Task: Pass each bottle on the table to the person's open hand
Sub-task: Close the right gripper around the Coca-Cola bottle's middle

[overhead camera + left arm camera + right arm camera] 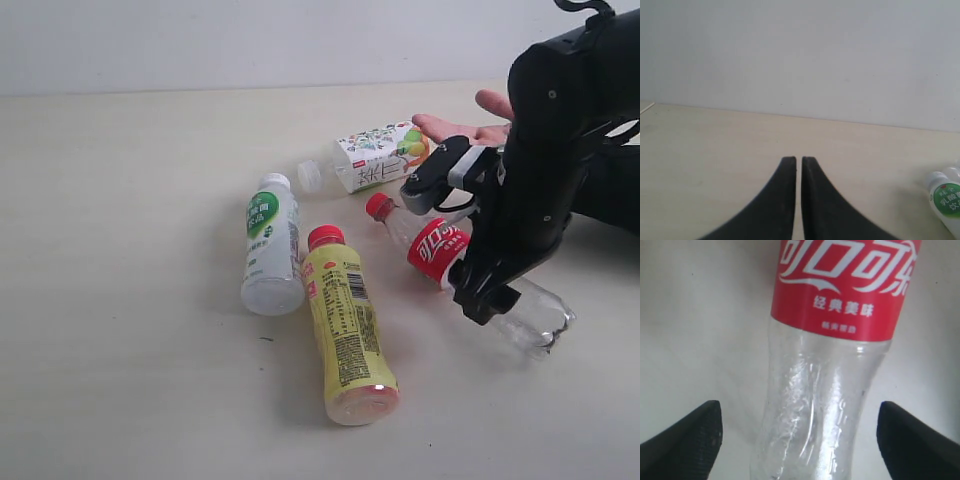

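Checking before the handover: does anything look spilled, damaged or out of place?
Nothing spilled. All four lie on their sides on the table: the yellow bottle, white bottle, floral-label bottle and red-label bottle, pointing different ways, caps on.

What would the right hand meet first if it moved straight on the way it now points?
The clear bottle with the red label: it lies directly ahead of the right hand, whose jaws stand open on either side. The table probably lies just under it.

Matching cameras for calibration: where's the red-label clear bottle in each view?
Exterior: red-label bottle lying right of centre, cap toward upper left.
Left wrist: not in view.
Right wrist: centre, straddled by the open right gripper.
Shared landmark: the pale table, in all three.
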Controlling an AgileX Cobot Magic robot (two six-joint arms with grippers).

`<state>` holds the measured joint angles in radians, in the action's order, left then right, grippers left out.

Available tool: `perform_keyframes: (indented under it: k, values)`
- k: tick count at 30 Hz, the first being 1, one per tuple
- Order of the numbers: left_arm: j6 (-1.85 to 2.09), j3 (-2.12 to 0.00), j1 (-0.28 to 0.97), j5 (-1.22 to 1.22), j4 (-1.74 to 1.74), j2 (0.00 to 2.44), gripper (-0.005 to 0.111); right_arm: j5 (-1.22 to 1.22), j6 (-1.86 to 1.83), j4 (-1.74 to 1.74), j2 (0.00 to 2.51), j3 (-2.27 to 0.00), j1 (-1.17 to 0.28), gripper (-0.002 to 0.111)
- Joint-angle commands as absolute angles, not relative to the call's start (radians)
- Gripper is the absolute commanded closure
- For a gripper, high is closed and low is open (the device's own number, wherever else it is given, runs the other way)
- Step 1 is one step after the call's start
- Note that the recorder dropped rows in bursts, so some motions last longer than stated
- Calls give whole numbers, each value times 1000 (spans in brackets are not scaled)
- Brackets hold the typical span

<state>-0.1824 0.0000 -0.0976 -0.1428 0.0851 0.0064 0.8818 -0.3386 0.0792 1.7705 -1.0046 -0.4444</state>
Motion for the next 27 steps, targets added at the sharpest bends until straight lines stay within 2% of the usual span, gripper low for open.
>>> perform_keyframes:
  k: [1, 17, 22, 27]
  values:
    - [-188, 0, -98, -140, 82, 0, 100, 865, -327, 91, 1794, -1014, -448, 28]
    - [-188, 0, -98, -140, 82, 0, 100, 846, -284, 86, 1849, -1014, -448, 31]
    - [-188, 0, -98, -140, 82, 0, 100, 846, -284, 86, 1849, -1014, -448, 39]
    - [-188, 0, -98, -140, 82, 0, 100, 846, -261, 94, 1849, -1014, -448, 60]
